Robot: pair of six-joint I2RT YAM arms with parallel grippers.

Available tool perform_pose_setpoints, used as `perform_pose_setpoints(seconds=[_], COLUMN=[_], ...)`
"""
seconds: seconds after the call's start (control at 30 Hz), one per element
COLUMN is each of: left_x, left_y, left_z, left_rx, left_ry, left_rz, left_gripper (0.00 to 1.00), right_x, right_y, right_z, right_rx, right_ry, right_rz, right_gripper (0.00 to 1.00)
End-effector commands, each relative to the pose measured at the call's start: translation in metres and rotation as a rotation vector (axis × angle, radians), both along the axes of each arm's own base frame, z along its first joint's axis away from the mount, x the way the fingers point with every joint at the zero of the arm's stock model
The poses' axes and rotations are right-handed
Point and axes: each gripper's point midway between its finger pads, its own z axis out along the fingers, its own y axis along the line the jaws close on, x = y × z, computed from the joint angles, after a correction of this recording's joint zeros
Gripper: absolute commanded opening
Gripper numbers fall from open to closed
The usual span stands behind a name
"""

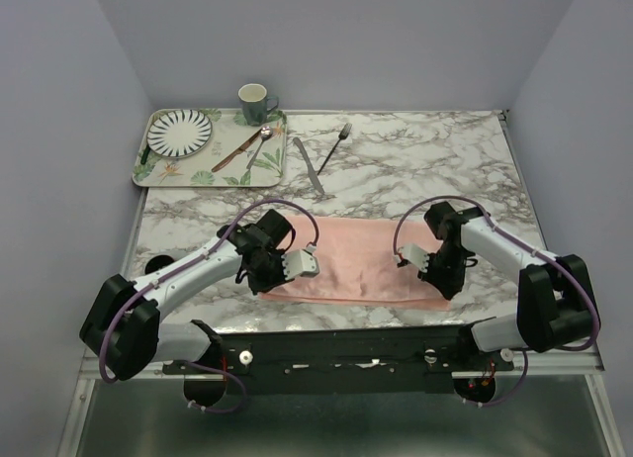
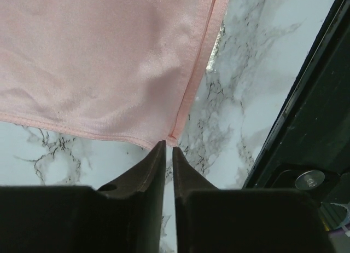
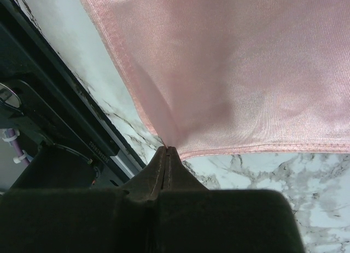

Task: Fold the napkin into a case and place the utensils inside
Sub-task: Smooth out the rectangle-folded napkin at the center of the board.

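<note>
The salmon-pink napkin (image 1: pixel 361 264) lies spread flat on the marble table near the front edge. My right gripper (image 1: pixel 442 285) is shut on its near right corner, and in the right wrist view the cloth (image 3: pixel 246 72) rises in a small peak into the closed tips (image 3: pixel 171 149). My left gripper (image 1: pixel 275 279) is at the near left corner. In the left wrist view its jaws (image 2: pixel 169 143) stand a narrow slit apart, with the hemmed corner (image 2: pixel 173 137) just at the tips and marble showing between them. The fork (image 1: pixel 334 147) and knife (image 1: pixel 308 164) lie on the table behind the napkin.
A patterned tray (image 1: pixel 158 175) at the back left carries a striped plate (image 1: pixel 179 131), a spoon (image 1: pixel 259 145) and a brown-handled utensil (image 1: pixel 235 152). A cup (image 1: pixel 254 103) stands at its far corner. The black front rail (image 2: pixel 306 116) runs close to both near corners of the napkin.
</note>
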Motion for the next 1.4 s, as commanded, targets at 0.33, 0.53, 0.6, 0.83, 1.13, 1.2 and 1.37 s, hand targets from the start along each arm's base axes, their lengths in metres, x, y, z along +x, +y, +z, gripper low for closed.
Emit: perform_pose_setpoints(seconds=[0.33,0.53,0.6,0.83,1.13,1.2,1.37], left_x=[-0.010,-0.007,-0.005,0.005,0.011,0.010,0.010], left_y=[0.001,0.006,0.005,0.003,0.004,0.004,0.004], left_z=[-0.015,-0.026,-0.027,-0.020,-0.026,-0.028,-0.029], left_rx=[0.030,0.059,0.059,0.055,0.072,0.070,0.074], left_ry=[0.007,-0.015,-0.023,-0.070,-0.092,-0.089,-0.085], left_rz=[-0.066,-0.069,-0.064,-0.051,-0.043,-0.042,-0.044], left_gripper=[0.44,0.40,0.38,0.36,0.35,0.35,0.37], right_x=[-0.001,-0.003,-0.003,-0.003,-0.004,-0.004,-0.003], right_y=[0.005,0.005,0.004,0.005,0.005,0.005,0.006], right_z=[0.001,0.002,0.002,0.003,0.003,0.003,0.003], right_rx=[0.007,0.006,0.004,0.003,0.006,0.006,0.007], right_ry=[0.044,0.056,0.058,0.066,0.067,0.067,0.072], right_rz=[0.043,0.050,0.051,0.050,0.050,0.050,0.047], right_gripper=[0.01,0.01,0.01,0.01,0.01,0.01,0.01])
